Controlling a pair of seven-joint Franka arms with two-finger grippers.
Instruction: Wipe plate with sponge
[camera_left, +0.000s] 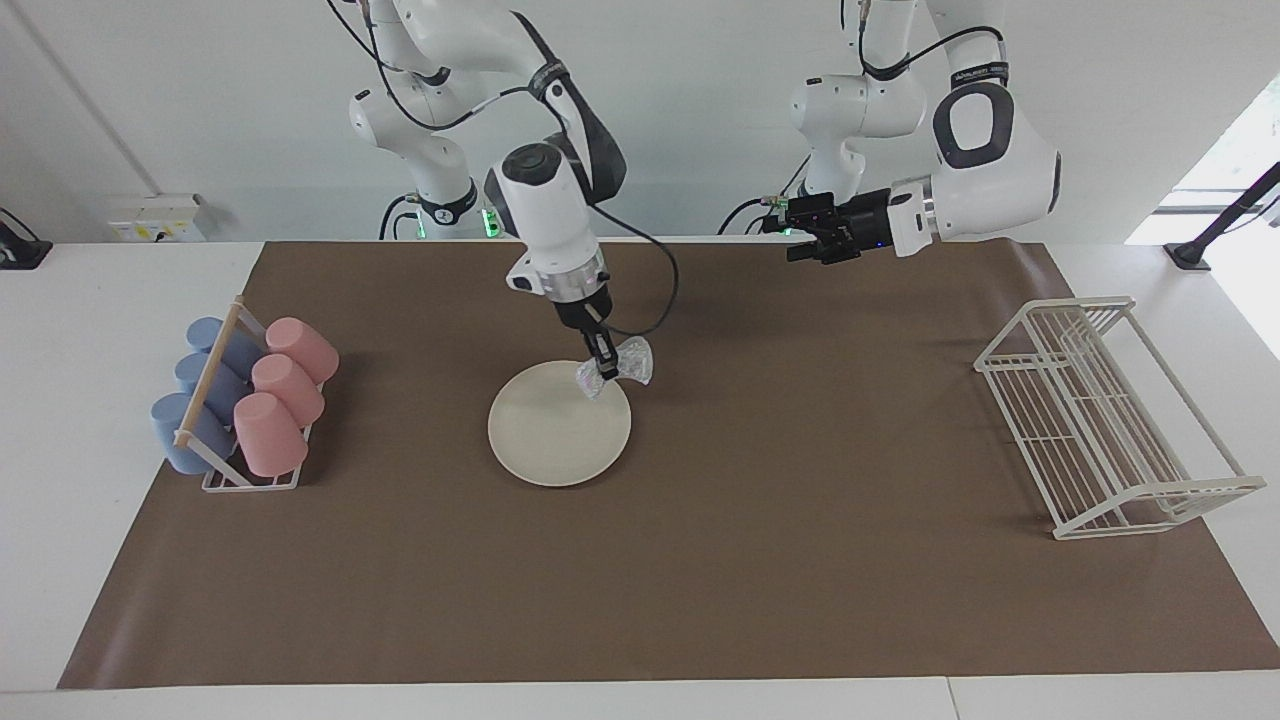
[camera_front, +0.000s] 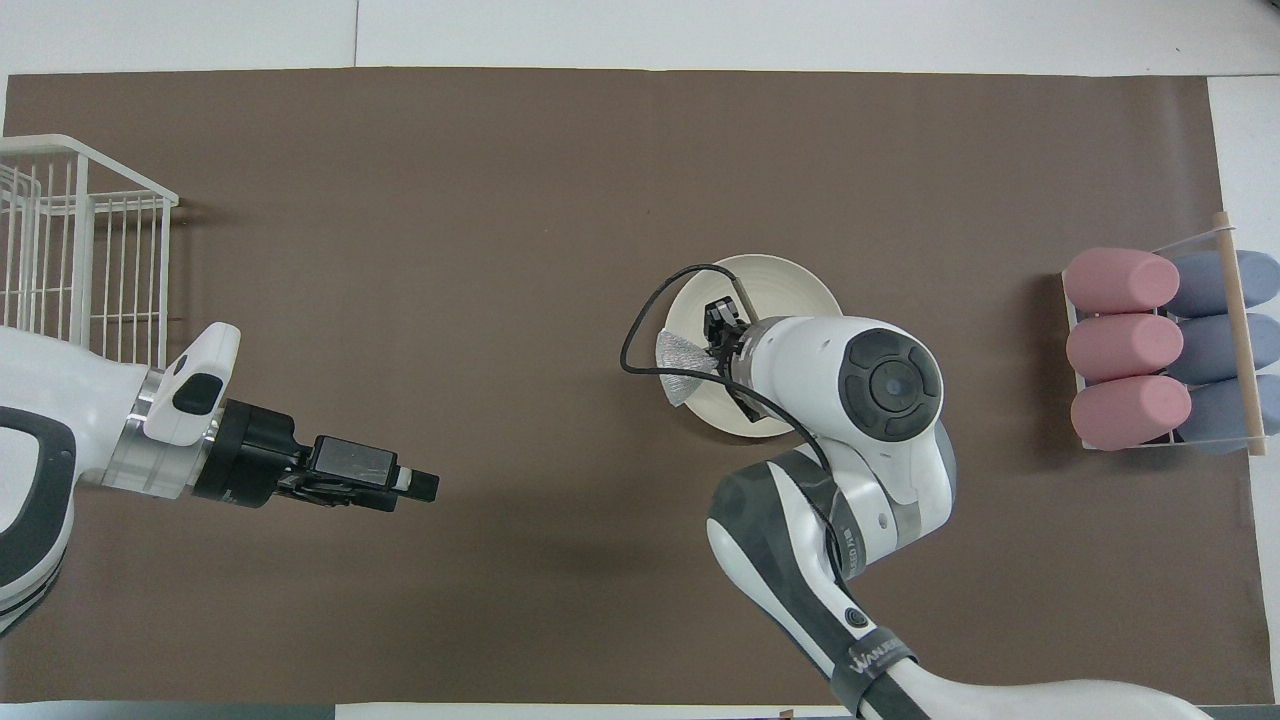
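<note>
The cream-white plate (camera_left: 558, 426) lies flat on the brown mat; in the overhead view the right arm hides much of the plate (camera_front: 775, 280). My right gripper (camera_left: 604, 375) points down and is shut on the waist of the silvery sponge (camera_left: 622, 366). The sponge is held above the plate's rim on the side nearer the white wire rack; one end sticks out past the rim in the overhead view (camera_front: 682, 365). My left gripper (camera_left: 800, 238) moves through the air, pointing sideways over the mat at the robots' edge; it also shows in the overhead view (camera_front: 425, 486).
A cup rack (camera_left: 245, 405) with pink and blue cups lying on their sides stands toward the right arm's end (camera_front: 1165, 350). A white wire rack (camera_left: 1105, 415) stands toward the left arm's end (camera_front: 80, 245). A cable (camera_left: 655, 290) loops from the right wrist.
</note>
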